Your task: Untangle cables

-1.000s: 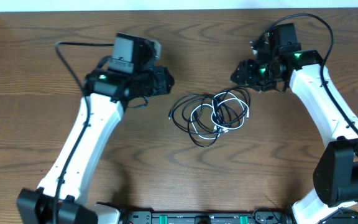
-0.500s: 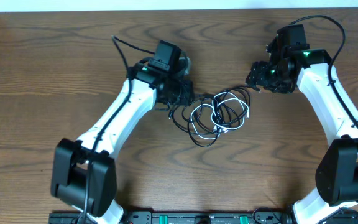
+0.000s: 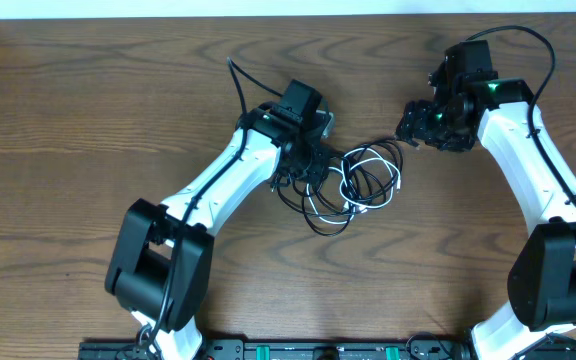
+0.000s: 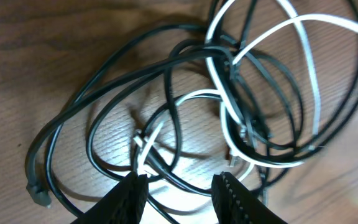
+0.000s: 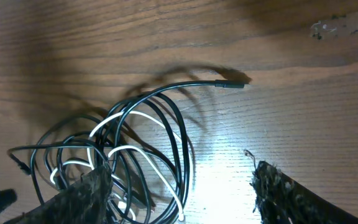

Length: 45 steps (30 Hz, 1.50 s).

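Overhead view places the tangled black and white cables (image 3: 353, 185) mid-bench (image 3: 88, 150). Left fingers (image 4: 129, 199) stand partly open over the tangle's left loops, gripping nothing. Farther right, right fingers (image 5: 82, 199) stand wide open beside the heap, empty.
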{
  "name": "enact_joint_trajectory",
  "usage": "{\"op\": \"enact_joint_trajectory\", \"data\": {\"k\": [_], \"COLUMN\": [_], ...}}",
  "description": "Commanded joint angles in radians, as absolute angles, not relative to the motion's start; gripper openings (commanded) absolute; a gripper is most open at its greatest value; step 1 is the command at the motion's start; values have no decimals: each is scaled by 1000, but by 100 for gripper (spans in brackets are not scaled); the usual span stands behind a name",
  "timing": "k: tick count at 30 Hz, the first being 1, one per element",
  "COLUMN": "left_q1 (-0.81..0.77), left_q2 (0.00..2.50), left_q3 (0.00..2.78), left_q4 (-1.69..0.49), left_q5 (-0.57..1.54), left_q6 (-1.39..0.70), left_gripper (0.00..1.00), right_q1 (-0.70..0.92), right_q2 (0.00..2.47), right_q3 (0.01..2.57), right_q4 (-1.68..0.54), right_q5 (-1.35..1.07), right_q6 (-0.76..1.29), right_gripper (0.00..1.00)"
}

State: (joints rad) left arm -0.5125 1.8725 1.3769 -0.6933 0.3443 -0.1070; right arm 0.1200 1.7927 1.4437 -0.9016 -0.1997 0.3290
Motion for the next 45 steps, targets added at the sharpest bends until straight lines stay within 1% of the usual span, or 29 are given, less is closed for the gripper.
{"op": "enact_joint_trajectory", "data": {"k": [1, 13, 14, 17, 21, 24, 33, 37, 42, 45], "left_q1": [-522, -562, -562, -563, -562, -563, -562, -555, -540, -540], "left_q2": [1909, 1977, 1988, 2003, 2007, 2007, 2007, 2007, 2007, 2007], "left_q3": [1377, 1376, 1376, 1376, 1376, 1376, 1376, 1376, 1377, 1377], "left_q4": [-684, -622, -613, -607, -597, -588, -585, -585, -583, -585], "left_q5": [324, 323, 324, 334, 467, 509, 509, 515, 613, 631], "left_q6": [-86, -86, -87, -88, -91, -91, -107, -106, -105, -105], "left_gripper": [39, 39, 42, 43, 49, 52, 53, 58, 60, 60], "right_q1": [117, 117, 117, 117, 117, 117, 118, 118, 119, 119], "right_q2": [1792, 1792, 1792, 1792, 1792, 1792, 1792, 1792, 1793, 1794], "right_q3": [1451, 1451, 1451, 1451, 1451, 1451, 1448, 1442, 1438, 1437], "right_q4": [-905, -904, -904, -905, -905, -906, -906, -905, -901, -899], "right_q5": [-184, -184, -184, -185, -184, -185, -185, -182, -182, -182], "right_q6": [316, 316, 316, 316, 312, 312, 309, 308, 309, 309], "right_gripper": [71, 72, 73, 73, 73, 73, 74, 75, 75, 75]}}
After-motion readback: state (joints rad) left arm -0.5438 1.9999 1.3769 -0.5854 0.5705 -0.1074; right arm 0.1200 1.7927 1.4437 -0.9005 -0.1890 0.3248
